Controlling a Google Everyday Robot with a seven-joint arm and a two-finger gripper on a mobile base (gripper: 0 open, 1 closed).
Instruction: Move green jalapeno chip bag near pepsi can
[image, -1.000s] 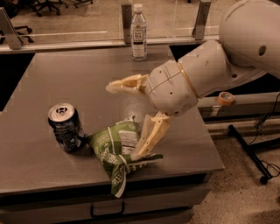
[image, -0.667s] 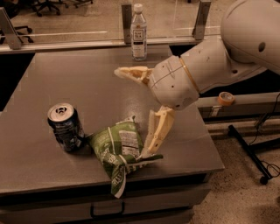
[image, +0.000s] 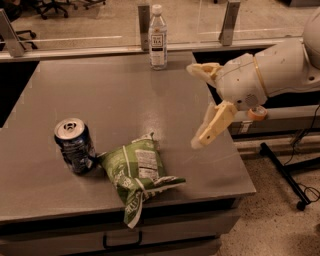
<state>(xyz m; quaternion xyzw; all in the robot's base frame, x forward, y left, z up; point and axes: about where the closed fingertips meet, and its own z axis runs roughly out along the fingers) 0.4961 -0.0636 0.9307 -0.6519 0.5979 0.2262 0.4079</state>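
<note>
The green jalapeno chip bag (image: 136, 171) lies crumpled on the grey table (image: 115, 105) near its front edge, its left end touching the pepsi can (image: 74, 146). The dark blue can stands upright at the front left, silver top up. My gripper (image: 196, 106) hangs above the table's right edge, well clear of the bag to the right. Its two cream fingers are spread wide apart and hold nothing.
A clear water bottle (image: 158, 38) with a white cap stands at the table's back edge. A drawer handle (image: 121, 243) shows below the front edge. A black stand base (image: 285, 175) and cable lie on the floor at right.
My gripper has moved back and to the right, away from the bag. The bag stays by the can.
</note>
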